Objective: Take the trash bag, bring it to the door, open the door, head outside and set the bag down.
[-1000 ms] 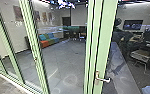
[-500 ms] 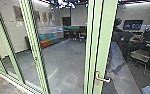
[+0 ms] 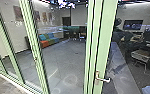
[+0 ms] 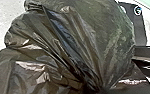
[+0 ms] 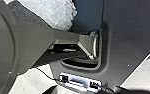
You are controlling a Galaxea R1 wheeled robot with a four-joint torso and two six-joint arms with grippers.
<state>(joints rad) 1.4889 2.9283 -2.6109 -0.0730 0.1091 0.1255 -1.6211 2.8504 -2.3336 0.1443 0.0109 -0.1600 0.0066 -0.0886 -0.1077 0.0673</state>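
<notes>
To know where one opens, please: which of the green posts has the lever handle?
The rightmost, widest green post in the head view: the lever handle sits low on it. The slimmer posts stand further left.

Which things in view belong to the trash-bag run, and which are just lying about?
Part of the job:
- black trash bag, large in the left wrist view
- green-framed door
- door handle

Just around, behind the glass:
- colourful couch
- framed pictures on the wall
- dark screen
</notes>
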